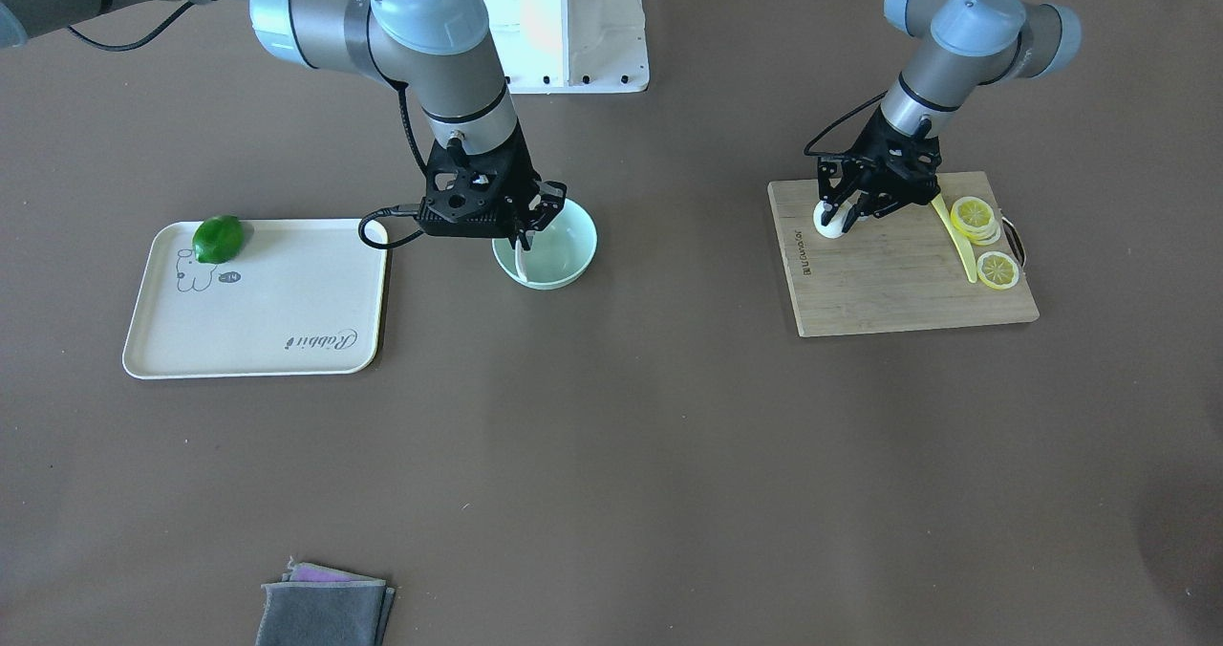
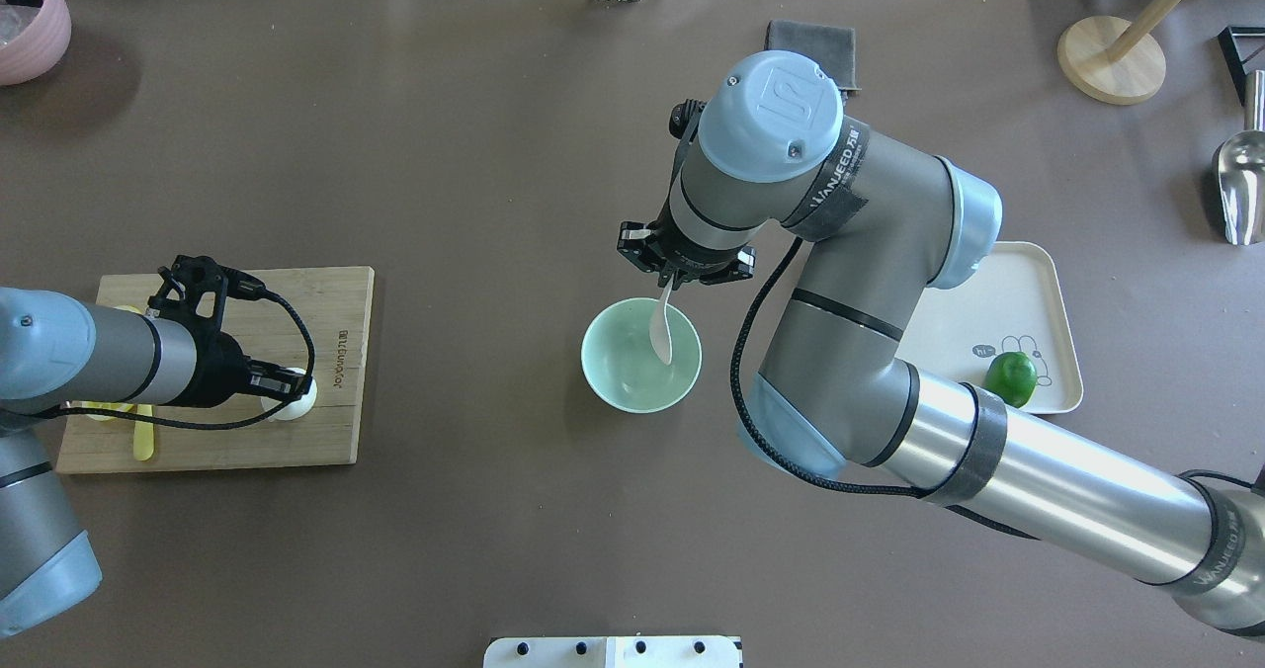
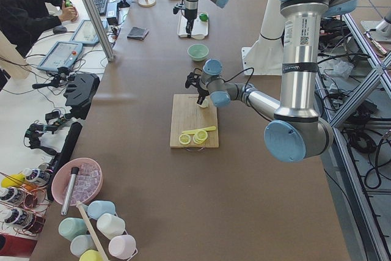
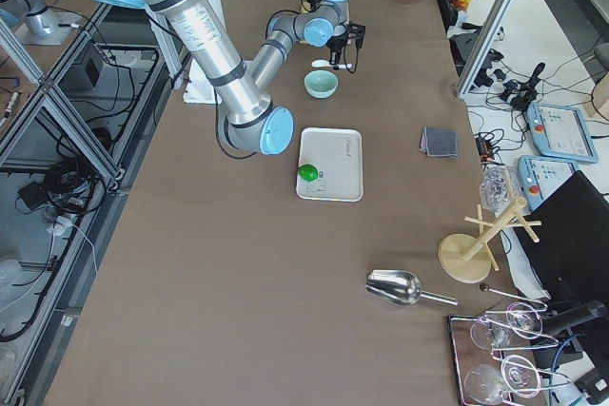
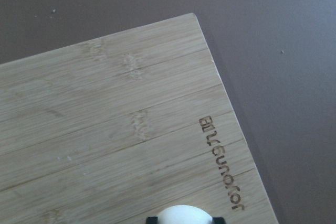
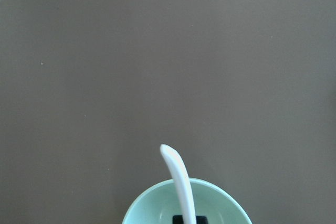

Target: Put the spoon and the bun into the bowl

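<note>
The pale green bowl (image 1: 585, 262) (image 2: 615, 393) (image 6: 149, 209) stands mid-table. My right gripper (image 1: 525, 235) (image 2: 674, 281) is over its rim, shut on the white spoon (image 1: 521, 262) (image 2: 660, 337) (image 6: 176, 177), which slants down into the bowl. The white bun (image 1: 826, 224) (image 2: 295, 407) (image 5: 184, 214) sits on the wooden cutting board (image 1: 889, 292) (image 2: 296, 302) (image 5: 105, 129) near its edge. My left gripper (image 1: 841, 218) (image 2: 296, 388) is down on the bun, a black pad against each side of it.
A yellow knife (image 1: 958, 245) and lemon slices (image 1: 997, 269) lie on the board beside the left gripper. A cream tray (image 1: 268, 312) (image 2: 1033, 283) with a green lime (image 1: 219, 238) (image 2: 1010, 378) lies by the right arm. A folded grey cloth (image 1: 325, 608) lies at the far edge.
</note>
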